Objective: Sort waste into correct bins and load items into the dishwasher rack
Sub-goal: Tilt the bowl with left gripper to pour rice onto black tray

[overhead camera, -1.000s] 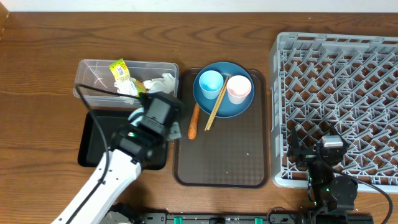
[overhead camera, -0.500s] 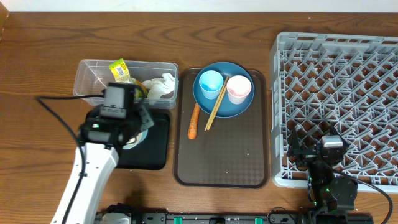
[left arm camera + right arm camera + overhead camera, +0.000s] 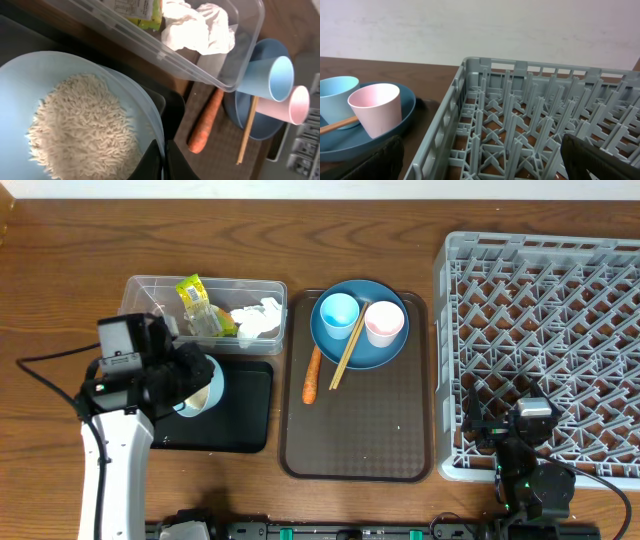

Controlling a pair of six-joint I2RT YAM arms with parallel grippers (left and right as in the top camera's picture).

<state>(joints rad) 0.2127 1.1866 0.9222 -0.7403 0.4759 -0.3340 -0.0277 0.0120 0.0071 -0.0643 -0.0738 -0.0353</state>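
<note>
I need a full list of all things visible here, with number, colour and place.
table: 1, brown wood, underneath
clear tub: 1, transparent, far left
wrapper: 1, yellow-green, in tub
tissue: 1, white, in tub
black tray: 1, black, near left
bowl: 1, light blue, over black tray
rice: heap, white, in bowl
brown tray: 1, brown, centre
plate: 1, dark blue, on brown tray
blue cup: 1, light blue, on plate
pink cup: 1, pink, on plate
chopsticks: 2, wooden, across plate edge
carrot: 1, orange, left of plate
rack: 1, grey, right
left hand: 1, black, shut on bowl
right hand: 1, black, open, by rack
</note>
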